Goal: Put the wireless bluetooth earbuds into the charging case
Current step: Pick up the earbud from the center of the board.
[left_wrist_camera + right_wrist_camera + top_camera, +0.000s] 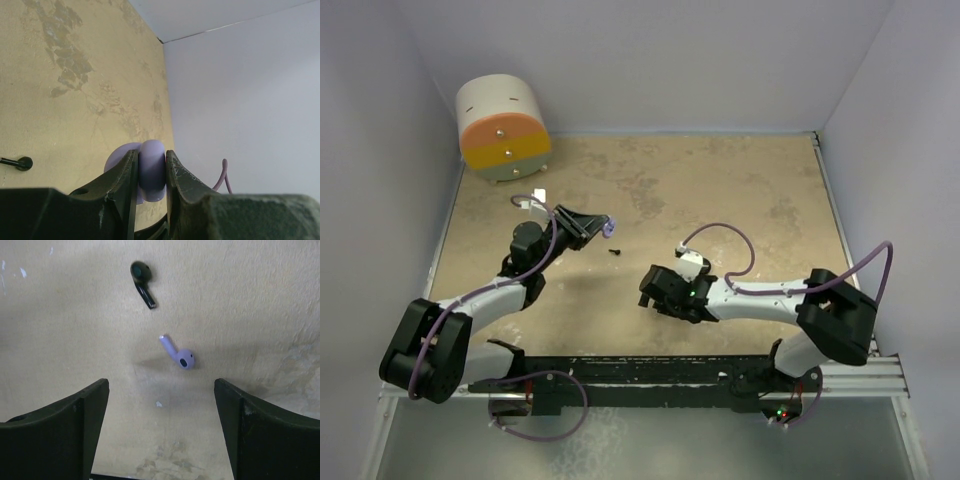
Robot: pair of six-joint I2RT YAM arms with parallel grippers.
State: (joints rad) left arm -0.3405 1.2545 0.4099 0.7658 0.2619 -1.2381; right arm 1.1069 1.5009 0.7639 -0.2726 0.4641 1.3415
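My left gripper point(151, 156) is shut on a rounded lavender charging case point(152, 172), held off the table; in the top view the case point(611, 225) shows at the jaw tips of that gripper point(598, 228). A black earbud point(615, 251) lies on the table just below it and appears at the left edge of the left wrist view point(20, 162). My right gripper point(160, 385) hangs open over the table, nothing between its fingers. Ahead of it lie a lavender earbud point(179, 354) and, farther on, a black earbud point(142, 282). In the top view the right gripper point(652, 287) hides the lavender one.
A white cylinder with orange, yellow and green bands point(503, 128) lies at the back left corner. Pale walls close in the tan table point(740, 200) on three sides. Lavender cables loop off both arms.
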